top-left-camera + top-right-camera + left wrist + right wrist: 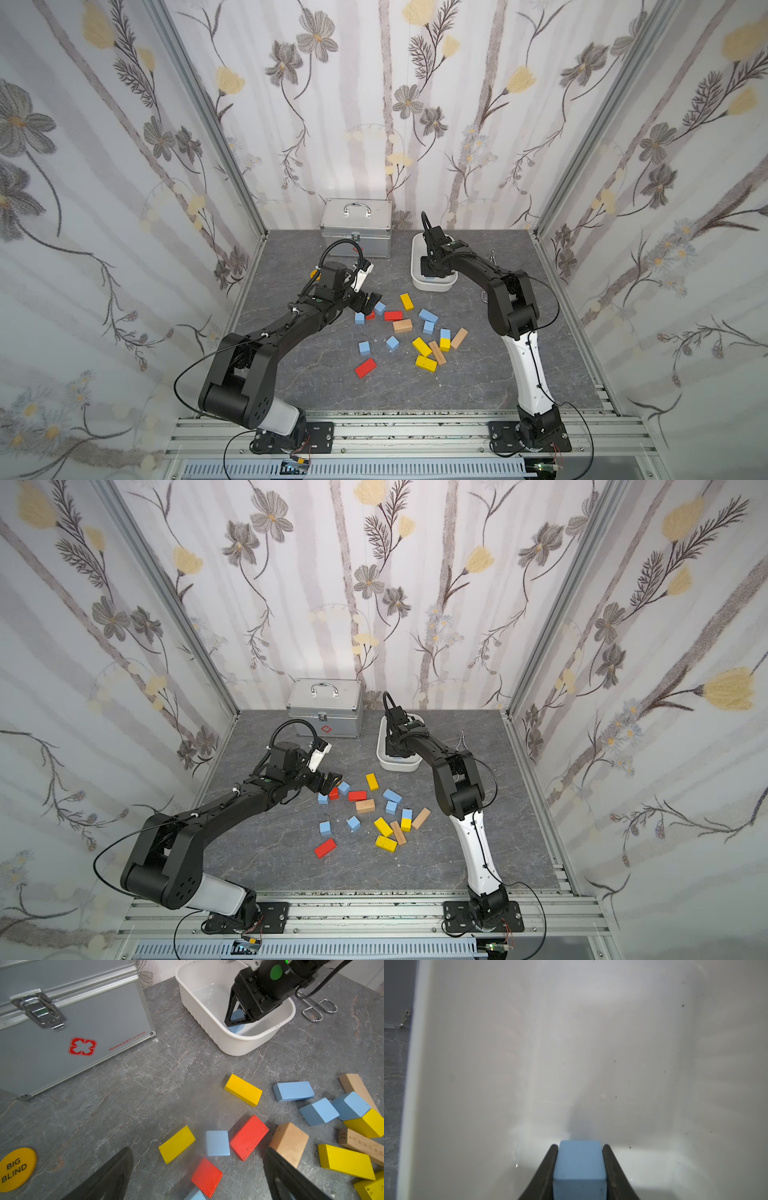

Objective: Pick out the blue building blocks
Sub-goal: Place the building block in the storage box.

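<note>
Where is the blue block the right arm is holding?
The right wrist view shows the blue block clamped in the right pincer, low inside the white tub beside the silver case at the back.

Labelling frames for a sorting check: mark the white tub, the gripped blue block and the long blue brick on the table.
white tub [249, 1043]: left wrist view, near outer wall.
gripped blue block [579, 1159]: right wrist view, upper face.
long blue brick [294, 1091]: left wrist view, top face.
</note>
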Robot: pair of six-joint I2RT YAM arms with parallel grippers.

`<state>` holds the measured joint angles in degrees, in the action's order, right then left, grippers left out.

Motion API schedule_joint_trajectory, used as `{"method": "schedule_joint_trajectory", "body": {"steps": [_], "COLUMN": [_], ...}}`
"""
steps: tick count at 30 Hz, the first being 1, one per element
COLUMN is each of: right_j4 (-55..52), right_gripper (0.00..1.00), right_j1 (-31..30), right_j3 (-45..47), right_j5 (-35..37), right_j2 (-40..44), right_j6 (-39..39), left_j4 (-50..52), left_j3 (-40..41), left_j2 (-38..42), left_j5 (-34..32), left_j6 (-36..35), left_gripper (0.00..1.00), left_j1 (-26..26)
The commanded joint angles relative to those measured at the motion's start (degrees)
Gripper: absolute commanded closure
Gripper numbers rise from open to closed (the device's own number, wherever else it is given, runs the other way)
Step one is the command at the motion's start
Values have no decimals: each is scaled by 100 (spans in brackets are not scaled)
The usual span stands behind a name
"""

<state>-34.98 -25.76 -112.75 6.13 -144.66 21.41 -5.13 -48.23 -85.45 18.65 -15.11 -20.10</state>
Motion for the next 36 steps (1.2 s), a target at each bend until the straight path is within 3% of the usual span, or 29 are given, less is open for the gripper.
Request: {"method": "schedule_joint_trajectory", "body": {"steps": [1, 12, 36], "right_j4": [57, 41, -37], "right_gripper": [100, 74, 37], "right_j1": [9, 18, 41], "right_j3": [-85, -186, -176], "right_j5": [80, 42, 261], "right_j2": [-77, -222, 32], "right_j6": [28, 101, 109], "left_j4": [-2, 47, 25], "left_j3": [6, 18, 17], "left_j2": [-23, 28, 107], "left_j5": [-2, -73, -73], "left_j6": [-141, -211, -246], "left_gripper": [0, 0, 0], "left_j1": [-3, -16, -62]}}
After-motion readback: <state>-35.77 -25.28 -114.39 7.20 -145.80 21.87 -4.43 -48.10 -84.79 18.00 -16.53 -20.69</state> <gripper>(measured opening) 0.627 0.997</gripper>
